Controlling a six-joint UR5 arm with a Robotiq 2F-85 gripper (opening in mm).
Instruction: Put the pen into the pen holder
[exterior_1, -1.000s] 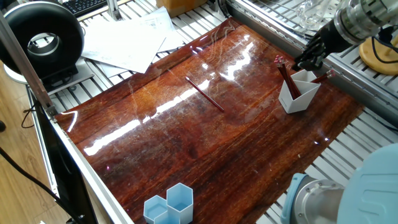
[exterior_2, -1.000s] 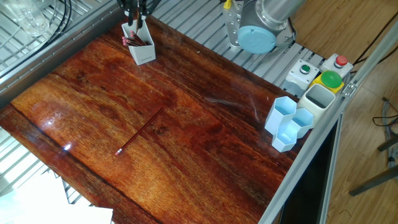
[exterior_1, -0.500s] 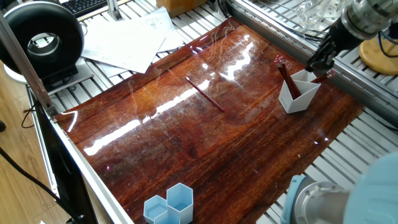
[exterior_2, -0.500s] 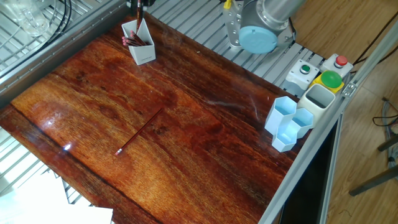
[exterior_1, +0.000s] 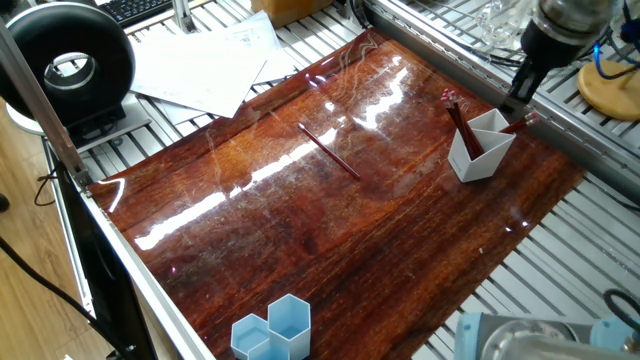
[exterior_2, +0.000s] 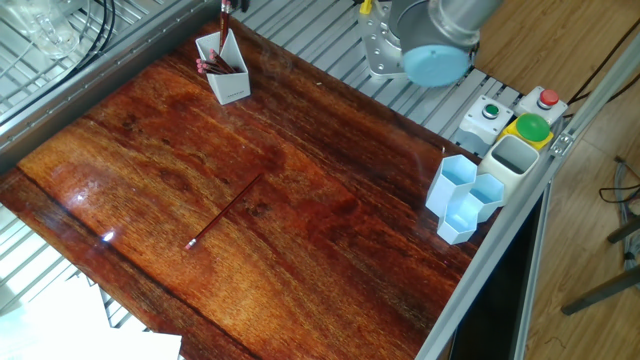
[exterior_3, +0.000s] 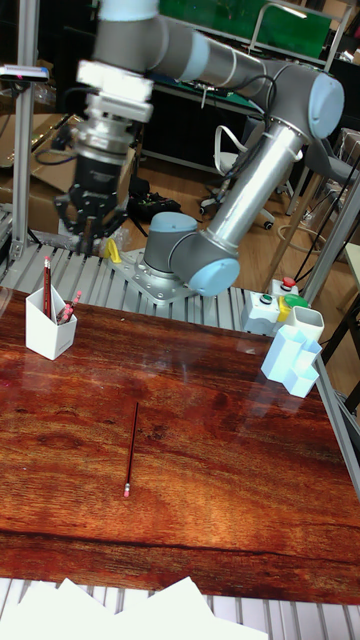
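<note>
Hanging above the small white angular plastic pen holder (exterior_3: 48, 330) with several pens inside, the black two-finger gripper (exterior_3: 88, 236) stands nearly closed and empty, while one thin red pen (exterior_3: 131, 448) lies on the wooden table (exterior_3: 220, 470).

Two high corner cameras look down from roughly opposite sides, the tall one faces the arm; all share the wooden tabletop (exterior_1: 330, 230).

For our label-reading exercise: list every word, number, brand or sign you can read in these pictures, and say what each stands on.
None can be read.
Loose papers: any print is too faint to read.
Keyboard: key markings too small.
Button box: no legible label.
</note>
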